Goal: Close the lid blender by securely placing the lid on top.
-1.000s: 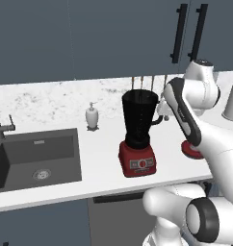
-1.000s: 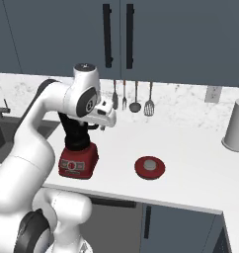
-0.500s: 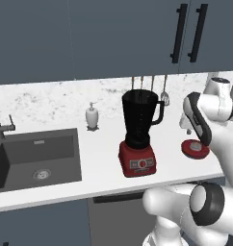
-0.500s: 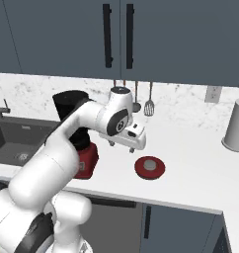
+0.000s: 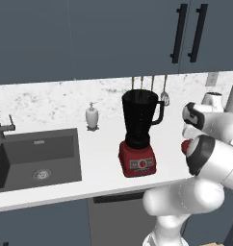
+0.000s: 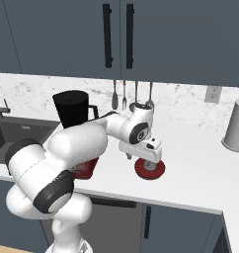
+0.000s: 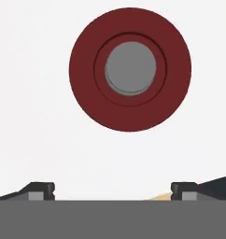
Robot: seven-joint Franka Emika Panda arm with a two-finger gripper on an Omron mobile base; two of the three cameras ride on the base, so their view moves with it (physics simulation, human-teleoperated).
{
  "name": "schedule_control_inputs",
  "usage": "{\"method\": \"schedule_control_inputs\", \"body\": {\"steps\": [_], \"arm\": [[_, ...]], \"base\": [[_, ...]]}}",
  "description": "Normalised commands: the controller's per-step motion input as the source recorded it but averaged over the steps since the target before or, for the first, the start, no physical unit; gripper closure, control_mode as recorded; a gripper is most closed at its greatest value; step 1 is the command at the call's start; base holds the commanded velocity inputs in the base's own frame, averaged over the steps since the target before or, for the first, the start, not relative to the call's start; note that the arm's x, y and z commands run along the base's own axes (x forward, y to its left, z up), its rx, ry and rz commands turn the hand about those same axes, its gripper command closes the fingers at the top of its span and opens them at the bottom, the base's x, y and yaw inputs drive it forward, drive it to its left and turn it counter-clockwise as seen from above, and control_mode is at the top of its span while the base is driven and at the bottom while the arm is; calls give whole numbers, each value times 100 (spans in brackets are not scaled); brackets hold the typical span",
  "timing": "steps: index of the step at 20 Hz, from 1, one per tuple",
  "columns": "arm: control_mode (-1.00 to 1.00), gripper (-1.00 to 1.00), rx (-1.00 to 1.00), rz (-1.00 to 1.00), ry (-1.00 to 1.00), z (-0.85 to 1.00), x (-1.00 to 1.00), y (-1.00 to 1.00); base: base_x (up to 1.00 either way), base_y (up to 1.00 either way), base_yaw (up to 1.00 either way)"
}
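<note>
Two dark fingertips (image 7: 41, 190) of my gripper (image 7: 112, 191) stand wide apart at the bottom of the hand view, one near the lower left, one near the lower right, with nothing between them. Above them, in the upper middle of that frame, the lid (image 7: 130, 69) lies flat on the white counter (image 7: 31, 116), a red ring around a grey centre, clear of both tips.

In the right base view my gripper (image 6: 147, 157) hangs just over the lid (image 6: 150, 169) at the frame's centre, partly covering it. In the left base view a sliver of the lid (image 5: 185, 146) shows at the right, behind my arm.

Farther off, the blender (image 5: 139, 132) stands upright at the centre of the left base view, its jar mouth uncovered. Left of it stands a white soap dispenser (image 5: 92, 116), and the sink (image 5: 36, 156) fills the lower left. Utensils (image 6: 135, 95) hang on the back wall.
</note>
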Motion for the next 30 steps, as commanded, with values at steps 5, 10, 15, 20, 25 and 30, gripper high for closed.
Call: {"method": "schedule_control_inputs", "body": {"steps": [5, 10, 15, 20, 25, 30], "arm": [[-100, -100, 0, 0, -2, -28, 28, -19], [-100, -100, 0, 0, 0, -39, 30, -16], [-100, -100, 0, 2, 0, -31, 28, -6], [-100, -100, 1, 1, 0, -17, 44, -7], [-100, -100, 1, 1, 0, -23, 21, -4], [-100, -100, 0, 1, 0, -30, 1, 0]], "base": [[0, 0, 0], [0, 0, 0], [0, 0, 0], [0, 0, 0], [0, 0, 0], [0, 0, 0]]}}
